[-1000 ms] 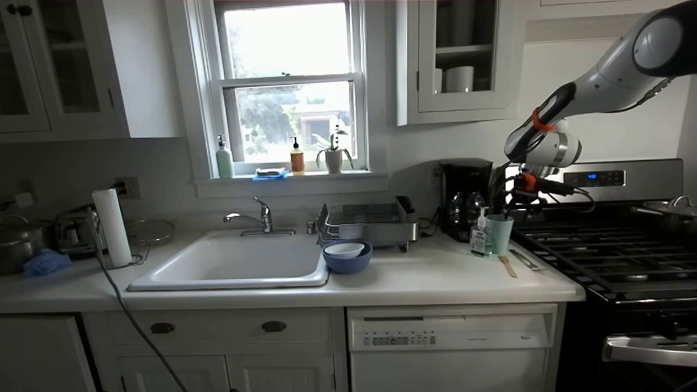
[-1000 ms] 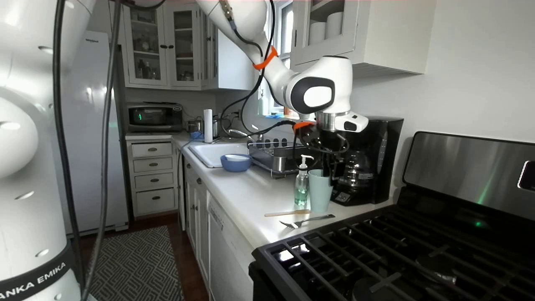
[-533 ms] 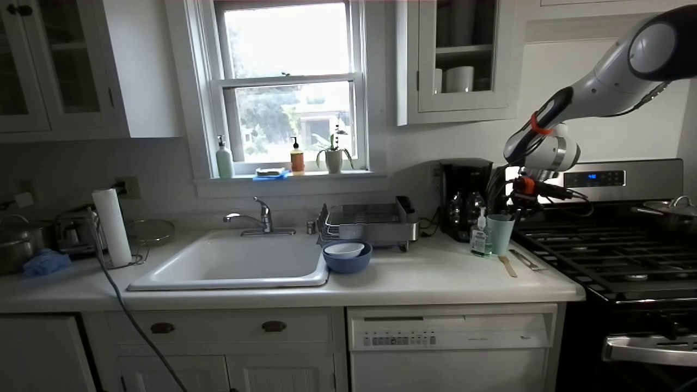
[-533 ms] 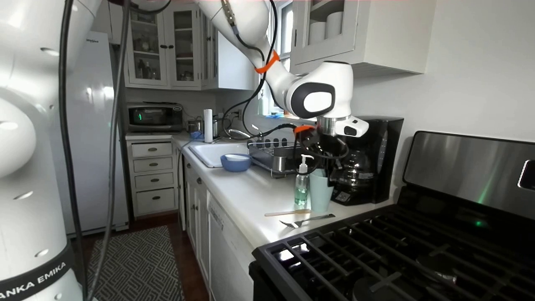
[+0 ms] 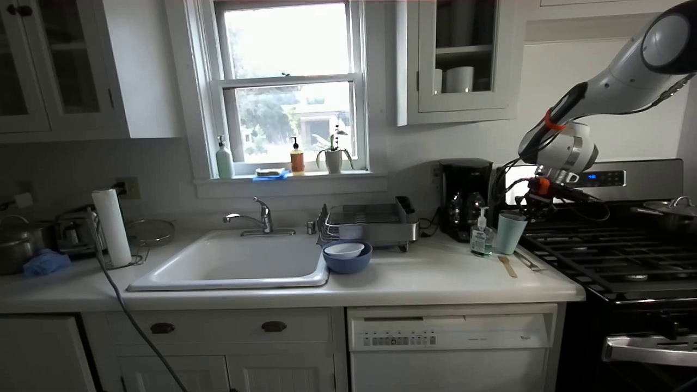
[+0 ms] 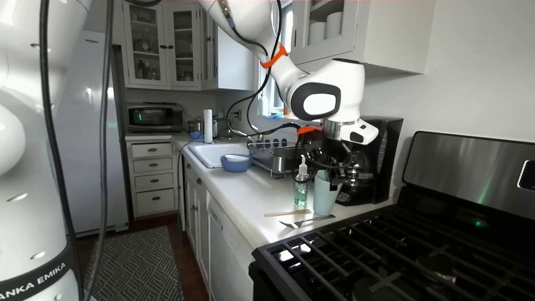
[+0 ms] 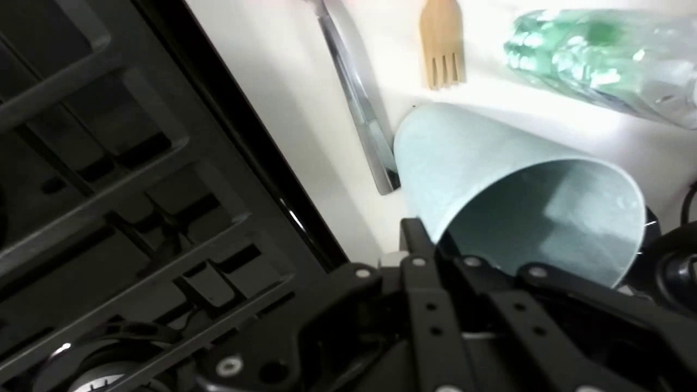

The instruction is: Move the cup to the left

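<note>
Note the black, two-fingered metal gripper (image 7: 434,239): closed to a narrow gap, with one wall of the pale teal-green, tapered, handleless cup (image 5: 511,235) pinched at the rim. Find the cup tilted on or just above the smooth white countertop (image 5: 425,280), between the clear plastic pump bottle (image 5: 481,239) of green liquid and the black-and-steel gas stove (image 6: 472,167); cannot tell whether lifted clear. Expect slip or swivel at the rim, probably through the one-sided hold. Guard against toppling the bottle, left of the cup in both exterior views, through too low a carry; likewise against dragging the silver metal fork (image 7: 360,109), handle end near the cup's base. Read "ANKA EMIKA" on the black band (image 6: 31,274) of the white robot arm (image 6: 29,230); tentatively, "Whirlpool" on the pale grey refrigerator (image 6: 85,133). Treat the bottle's label (image 5: 479,242) and the stove's blue digits (image 5: 592,176) as illegible.
</note>
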`<action>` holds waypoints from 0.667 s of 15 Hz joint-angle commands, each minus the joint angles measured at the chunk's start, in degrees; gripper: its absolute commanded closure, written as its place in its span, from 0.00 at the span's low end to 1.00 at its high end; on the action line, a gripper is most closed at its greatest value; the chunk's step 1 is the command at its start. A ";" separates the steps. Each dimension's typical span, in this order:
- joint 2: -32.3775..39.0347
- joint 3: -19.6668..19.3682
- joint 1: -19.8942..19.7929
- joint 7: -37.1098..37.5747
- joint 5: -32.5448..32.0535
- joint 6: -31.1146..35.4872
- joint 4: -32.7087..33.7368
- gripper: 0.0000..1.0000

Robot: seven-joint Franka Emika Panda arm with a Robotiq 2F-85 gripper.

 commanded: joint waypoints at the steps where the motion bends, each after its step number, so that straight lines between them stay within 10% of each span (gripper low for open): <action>1: -10.75 0.05 -2.69 -7.81 3.74 1.04 -11.96 0.99; 6: -24.27 -1.58 -1.56 -20.75 7.07 6.65 -24.78 0.99; 10: -35.00 -2.14 1.35 -19.60 -1.98 7.97 -34.85 0.99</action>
